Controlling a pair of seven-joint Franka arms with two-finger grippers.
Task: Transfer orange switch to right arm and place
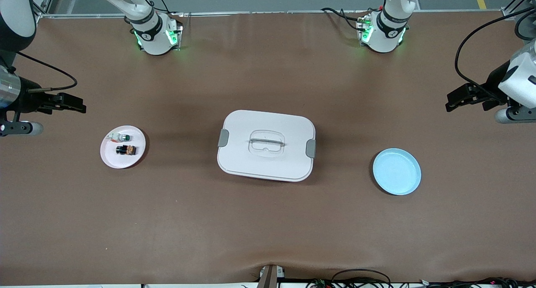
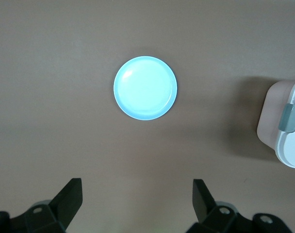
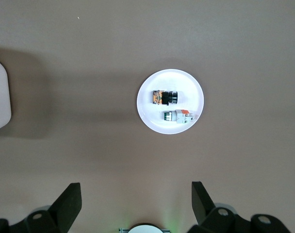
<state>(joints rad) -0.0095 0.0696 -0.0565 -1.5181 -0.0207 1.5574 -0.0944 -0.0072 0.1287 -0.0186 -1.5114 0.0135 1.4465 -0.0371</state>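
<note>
Table (image 1: 268,221): brown, bearing all items.
Box (image 1: 266,145): white, lidded, handle on top, at table centre between the 2 plates.
Blue plate (image 1: 397,171): bare, toward the left arm's end; likely the drop-off.
White plate (image 1: 123,147): toward the right arm's end; holds 2 parts.
Right gripper (image 1: 77,105): raised over the table near the white plate, fingers spread wide, holding nothing.
Left gripper (image 1: 454,100): raised near the blue plate, likewise wide apart and empty.
Orange switch (image 1: 126,150): lying on the white plate, untouched.
Green-topped part (image 1: 122,137): beside it.
</note>
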